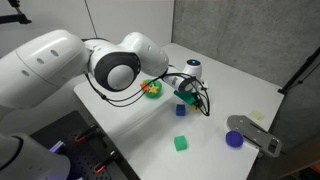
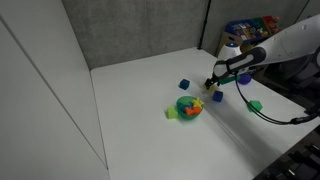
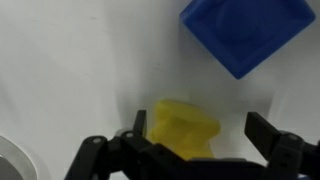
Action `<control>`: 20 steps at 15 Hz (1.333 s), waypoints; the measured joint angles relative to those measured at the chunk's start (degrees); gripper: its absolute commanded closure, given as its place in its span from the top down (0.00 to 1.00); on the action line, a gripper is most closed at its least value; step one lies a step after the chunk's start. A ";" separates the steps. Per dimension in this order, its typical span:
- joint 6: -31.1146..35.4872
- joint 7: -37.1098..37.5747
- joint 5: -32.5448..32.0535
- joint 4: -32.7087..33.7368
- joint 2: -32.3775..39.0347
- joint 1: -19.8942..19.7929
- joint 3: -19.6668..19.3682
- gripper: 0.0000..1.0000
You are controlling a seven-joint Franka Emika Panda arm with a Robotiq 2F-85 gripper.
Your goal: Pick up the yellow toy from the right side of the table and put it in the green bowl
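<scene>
Yellow toy [image 3: 185,130] between spread jaws, long axis slanting, blue cube [image 3: 245,30] beyond

A robotics lab test bench, not a lived-in room.

A large white robot arm [image 1: 60,65] works over a plain white table [image 1: 250,100] that is closed in on its far side by grey fabric panels [image 2: 130,30]. A loose black cable [image 2: 275,118] trails across the table's right part. Small plastic props lie on the tabletop: the green bowl [image 2: 187,107], a blue cube [image 2: 184,85], a green cube [image 1: 181,143] and a purple ball [image 1: 234,139]. At the far right, colourful boxes [image 2: 250,25] are stacked behind the arm, and a black stand [image 1: 300,72] rises by the wall.
</scene>
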 measured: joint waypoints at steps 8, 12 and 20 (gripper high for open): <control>3.02 0.49 -0.58 6.10 6.00 2.79 -3.17 0.58; 3.76 1.20 -1.00 7.93 6.95 3.68 -4.41 0.26; 3.90 1.46 -0.99 8.33 5.33 5.85 -5.08 0.12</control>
